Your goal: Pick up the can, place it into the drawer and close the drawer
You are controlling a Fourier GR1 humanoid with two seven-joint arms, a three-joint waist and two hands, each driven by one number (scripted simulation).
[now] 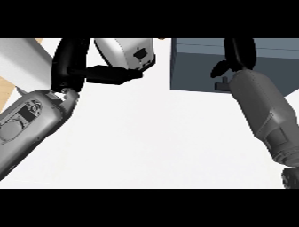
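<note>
We've the left robot hand (80, 66) curled, empty; right robot hand (234, 55) at the drawer (198, 66), grip unclear. Push it squarely shut.

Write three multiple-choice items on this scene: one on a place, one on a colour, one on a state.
1. Where is the blue-grey box? A upper right; B lower left; C centre.
2. The left hand and right hand are: A white; B black; C red.
3. The right hand is: A out of view; B lying beside the left hand; C raised at the box.

Key: A, the box fills the upper right; B, both hands show black above grey forearms; C, it overlaps the box's front.
</note>
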